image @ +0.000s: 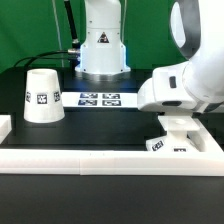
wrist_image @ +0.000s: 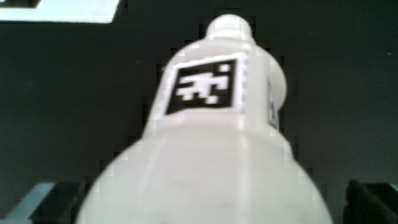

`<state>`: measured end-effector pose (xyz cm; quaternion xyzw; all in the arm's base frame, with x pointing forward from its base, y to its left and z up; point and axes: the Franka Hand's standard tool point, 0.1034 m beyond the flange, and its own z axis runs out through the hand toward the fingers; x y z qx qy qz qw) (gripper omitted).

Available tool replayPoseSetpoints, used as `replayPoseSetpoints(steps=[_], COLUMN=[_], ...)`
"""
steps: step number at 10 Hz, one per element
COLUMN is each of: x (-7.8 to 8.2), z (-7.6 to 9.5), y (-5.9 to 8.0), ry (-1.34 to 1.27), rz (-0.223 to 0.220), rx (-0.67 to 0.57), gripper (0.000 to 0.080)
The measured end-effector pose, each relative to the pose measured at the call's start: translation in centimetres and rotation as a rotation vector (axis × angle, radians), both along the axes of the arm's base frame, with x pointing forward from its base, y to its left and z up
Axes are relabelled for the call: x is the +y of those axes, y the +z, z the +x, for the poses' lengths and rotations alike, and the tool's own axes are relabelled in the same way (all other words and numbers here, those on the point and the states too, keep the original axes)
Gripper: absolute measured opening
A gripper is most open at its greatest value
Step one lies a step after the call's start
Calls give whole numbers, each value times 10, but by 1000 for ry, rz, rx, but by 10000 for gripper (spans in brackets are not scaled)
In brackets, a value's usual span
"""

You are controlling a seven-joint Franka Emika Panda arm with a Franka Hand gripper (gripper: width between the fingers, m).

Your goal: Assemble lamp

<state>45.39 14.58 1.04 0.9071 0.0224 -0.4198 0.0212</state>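
the white plastic truncated-cone shade (image: 42, 96) stands upright at the exterior view's left of the flat white marker board (image: 100, 98). at the board's right, the gripper (wrist_image: 210, 205) clamps the white ball-headed bulb (wrist_image: 210, 120) between its dark fingers (wrist_image: 50, 205), over the flat square base (image: 168, 146).

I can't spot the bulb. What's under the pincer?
The wrist view shows the tagged bulb between the fingers of the pincer. In the exterior view the base lies below; the arm hides the bulb there, so their contact cannot be seen.
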Motion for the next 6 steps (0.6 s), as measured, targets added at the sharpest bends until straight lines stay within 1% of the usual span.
replayPoseSetpoints(steps=[2, 3, 6], x=[-1, -2, -2], z=[-2, -3, -3], y=[-4, -4, -4], ry=[1, 0, 0], rz=[0, -1, -1], rx=[-5, -3, -3], gripper=[699, 583, 575])
